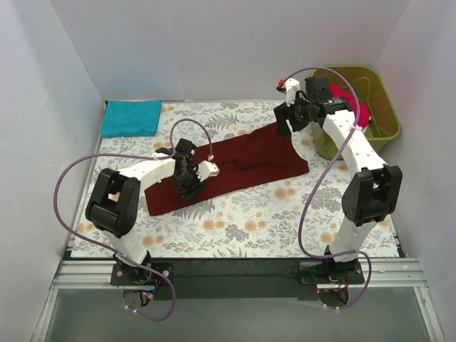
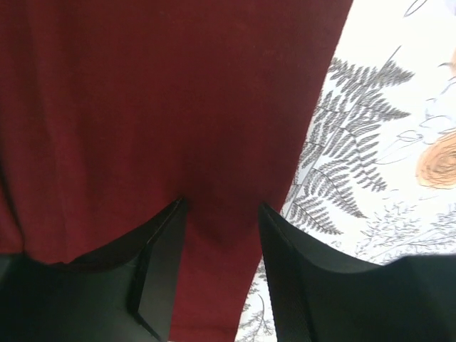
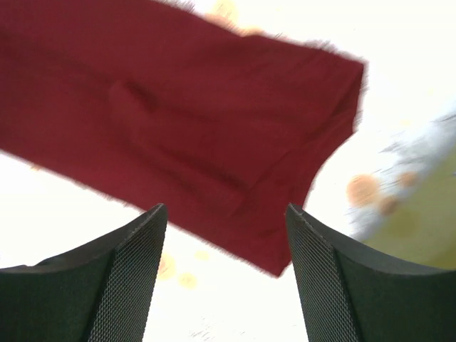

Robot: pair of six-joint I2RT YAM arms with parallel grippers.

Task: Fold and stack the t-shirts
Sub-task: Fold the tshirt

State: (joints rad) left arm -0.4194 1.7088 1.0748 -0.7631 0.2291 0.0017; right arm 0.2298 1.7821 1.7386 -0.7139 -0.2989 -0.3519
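Observation:
The dark maroon t-shirt lies folded into a long strip running diagonally across the middle of the table. My left gripper is open and low over its left part; in the left wrist view maroon cloth lies between the spread fingers, near the shirt's edge. My right gripper is open and empty, held above the shirt's far right end, which shows blurred between its fingertips. The teal blue t-shirt lies folded at the back left. The red-pink t-shirt sits in the tub.
The olive-green tub stands at the back right, close beside the right arm, and its edge shows in the right wrist view. The floral tablecloth covers the table. White walls close in the back and both sides.

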